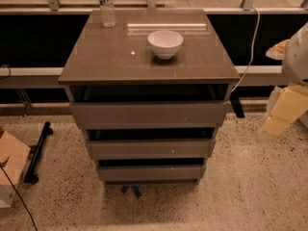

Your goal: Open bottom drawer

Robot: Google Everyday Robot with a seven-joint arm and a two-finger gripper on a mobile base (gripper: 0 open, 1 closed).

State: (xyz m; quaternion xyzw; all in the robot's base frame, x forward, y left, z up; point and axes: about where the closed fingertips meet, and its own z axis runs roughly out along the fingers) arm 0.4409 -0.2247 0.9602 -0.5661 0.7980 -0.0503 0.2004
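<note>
The bottom drawer (150,173) is the lowest of three grey-brown fronts on a small cabinet. Its flat front has a tiny pale dot near the centre, and a dark gap shows above it. The middle drawer (150,148) and top drawer (149,113) sit above it, each with a dark gap over it. My arm's white casing (296,57) enters at the right edge. The pale yellow gripper (284,110) hangs below it, well to the right of the cabinet and touching no drawer.
A white bowl (165,43) and a clear water bottle (106,6) stand on the cabinet top (110,57). A white cable (248,52) hangs at the cabinet's right. A cardboard box (10,170) and a black stand (37,150) lie on the speckled floor at left.
</note>
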